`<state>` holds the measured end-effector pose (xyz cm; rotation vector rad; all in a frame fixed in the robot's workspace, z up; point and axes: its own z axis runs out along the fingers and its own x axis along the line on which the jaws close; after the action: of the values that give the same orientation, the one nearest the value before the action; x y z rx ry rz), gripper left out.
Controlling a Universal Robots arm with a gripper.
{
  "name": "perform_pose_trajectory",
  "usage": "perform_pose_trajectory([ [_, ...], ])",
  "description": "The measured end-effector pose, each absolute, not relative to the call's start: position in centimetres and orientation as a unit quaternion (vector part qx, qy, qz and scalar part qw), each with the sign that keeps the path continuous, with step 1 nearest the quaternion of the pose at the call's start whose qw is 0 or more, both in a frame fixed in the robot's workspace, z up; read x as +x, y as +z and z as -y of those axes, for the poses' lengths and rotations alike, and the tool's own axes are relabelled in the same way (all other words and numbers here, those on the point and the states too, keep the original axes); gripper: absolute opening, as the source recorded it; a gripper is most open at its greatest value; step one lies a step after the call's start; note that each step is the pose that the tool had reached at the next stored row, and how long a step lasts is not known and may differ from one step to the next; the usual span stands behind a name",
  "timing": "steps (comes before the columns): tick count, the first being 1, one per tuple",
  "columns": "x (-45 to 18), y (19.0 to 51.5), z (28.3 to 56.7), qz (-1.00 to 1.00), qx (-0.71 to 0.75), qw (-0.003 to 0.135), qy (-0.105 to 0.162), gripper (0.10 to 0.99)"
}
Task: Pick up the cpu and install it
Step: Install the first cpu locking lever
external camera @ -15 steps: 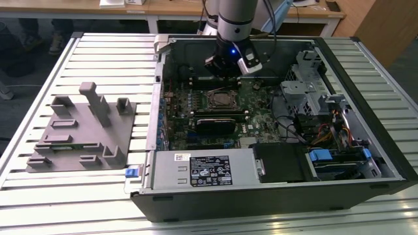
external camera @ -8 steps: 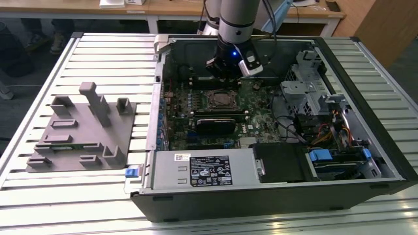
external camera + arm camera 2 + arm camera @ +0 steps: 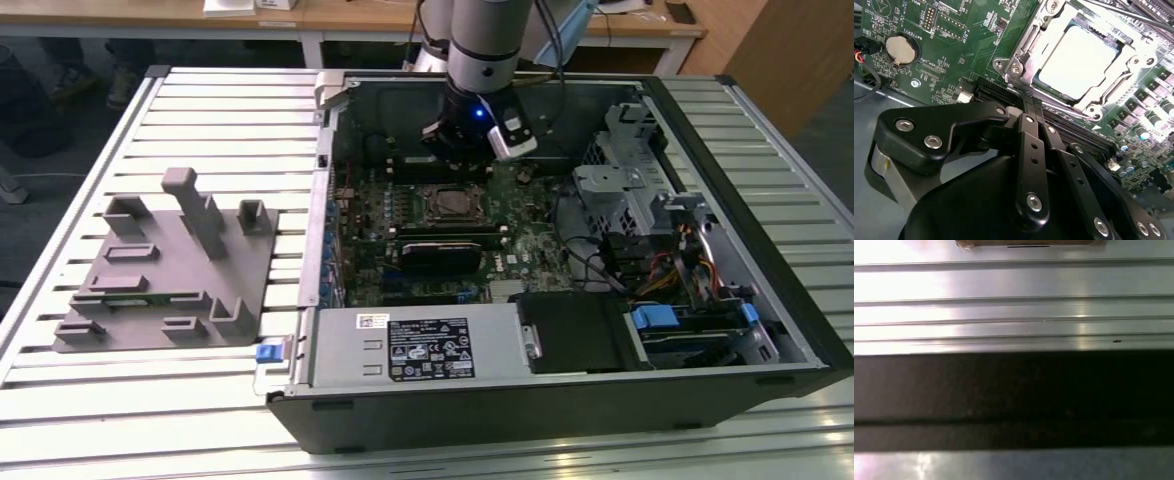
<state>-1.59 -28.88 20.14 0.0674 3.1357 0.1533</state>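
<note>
Gripper (image 3: 470,150) hangs inside the open computer case (image 3: 747,330), just above the motherboard (image 3: 954,45); it is shut. The cpu (image 3: 1079,62) already sits in its socket frame (image 3: 1019,60). It looks thin, light and easy to break, so hold it by the edges.

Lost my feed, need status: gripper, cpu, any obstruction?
Gripper inside open case, above motherboard. Pale silvery square cpu seated in its metal socket frame. Nothing lying on it.

You see the cpu (image 3: 1081,60) with its pale satiny metal top, bright metal socket frame (image 3: 1026,52), matt black gripper (image 3: 1029,165) links, ribbed shiny metal table (image 3: 200,120).
</note>
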Motion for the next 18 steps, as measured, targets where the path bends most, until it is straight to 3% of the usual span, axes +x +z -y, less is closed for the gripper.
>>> perform_pose_trajectory([
  [18,-1.48,20.03,28.88,-0.999,0.022,0.001,0.048,0.106],
])
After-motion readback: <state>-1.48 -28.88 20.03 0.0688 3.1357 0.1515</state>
